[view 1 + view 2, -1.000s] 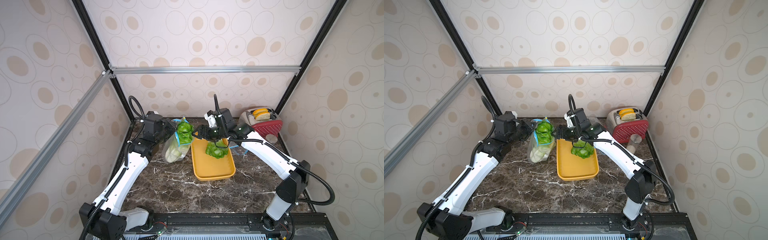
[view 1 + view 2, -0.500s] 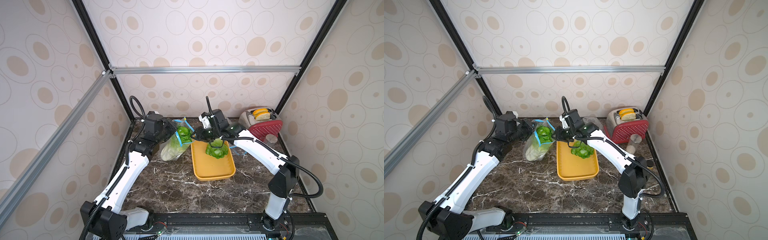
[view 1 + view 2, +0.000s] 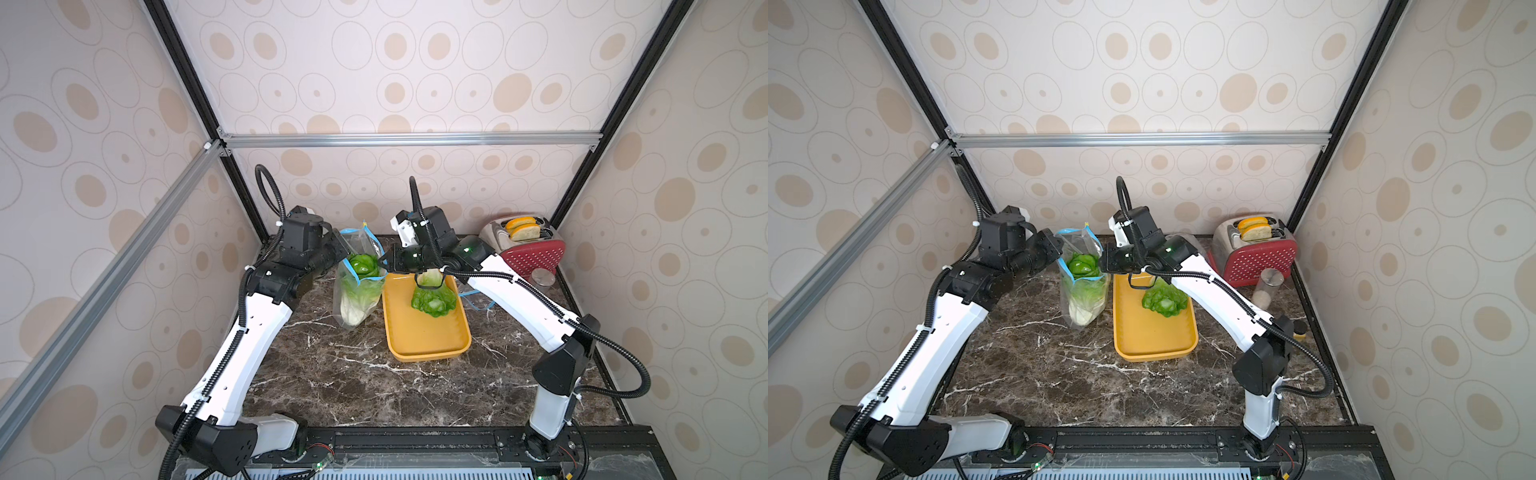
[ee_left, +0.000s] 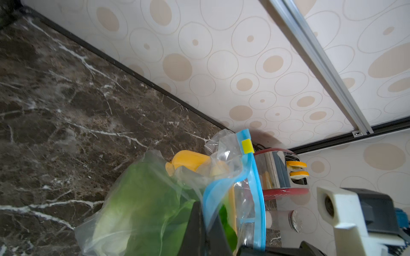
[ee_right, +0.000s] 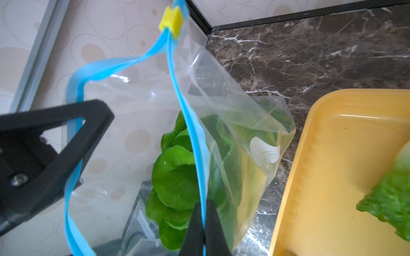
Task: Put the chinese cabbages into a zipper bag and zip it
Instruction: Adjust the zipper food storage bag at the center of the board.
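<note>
Marble bench unchanged. Yellow tray: third chinese cabbage left lying on it. Zipper bag held upright just beside the tray, apparently two chinese cabbages inside. Left end effector clenched on one blue rim strip. Right end effector, open a second ago, now pinched onto the opposite strip. Mouth judged under two-sided control; yellow slider not yet drawn.

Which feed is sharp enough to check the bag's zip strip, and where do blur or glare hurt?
Right wrist view: zip strip and yellow slider crisp; loose cabbage at the frame edge blurred; faint sheen on the zipper bag. Left wrist view: bagged cabbage close and soft. Both top views: evenly lit, bag small.
</note>
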Controlling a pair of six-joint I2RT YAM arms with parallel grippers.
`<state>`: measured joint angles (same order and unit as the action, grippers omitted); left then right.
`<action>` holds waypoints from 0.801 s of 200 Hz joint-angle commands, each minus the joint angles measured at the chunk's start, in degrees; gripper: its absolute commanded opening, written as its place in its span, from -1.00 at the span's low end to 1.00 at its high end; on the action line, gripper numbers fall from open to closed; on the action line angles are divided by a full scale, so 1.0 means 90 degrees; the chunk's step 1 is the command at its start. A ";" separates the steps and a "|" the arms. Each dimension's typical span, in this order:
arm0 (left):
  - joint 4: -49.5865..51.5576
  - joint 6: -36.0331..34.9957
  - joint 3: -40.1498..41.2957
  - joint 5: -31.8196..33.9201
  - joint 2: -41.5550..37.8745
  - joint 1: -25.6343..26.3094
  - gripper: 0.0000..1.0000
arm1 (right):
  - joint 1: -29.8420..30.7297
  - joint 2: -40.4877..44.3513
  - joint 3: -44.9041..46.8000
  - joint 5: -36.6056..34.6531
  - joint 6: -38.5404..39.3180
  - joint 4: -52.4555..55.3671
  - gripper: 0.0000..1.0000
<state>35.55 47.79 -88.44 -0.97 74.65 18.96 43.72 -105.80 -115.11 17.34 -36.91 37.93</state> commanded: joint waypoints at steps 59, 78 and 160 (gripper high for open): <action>-0.0401 0.0148 0.0760 -0.0353 -0.0396 -0.0037 -1.00 | -0.0099 -0.0263 -0.0105 0.0573 0.0417 0.0039 -0.98; -0.0348 0.0624 0.1002 0.0104 -0.0740 -0.0037 -1.00 | -0.0066 -0.0486 -0.0502 0.0587 0.0761 0.0100 -0.98; -0.0078 -0.0294 0.1321 0.0360 -0.1606 -0.0052 0.14 | -0.0079 -0.1184 -0.2160 0.1240 0.2092 0.1194 -1.00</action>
<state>33.89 50.04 -75.11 0.40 62.94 18.87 42.96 -115.15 -128.62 25.12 -23.46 44.60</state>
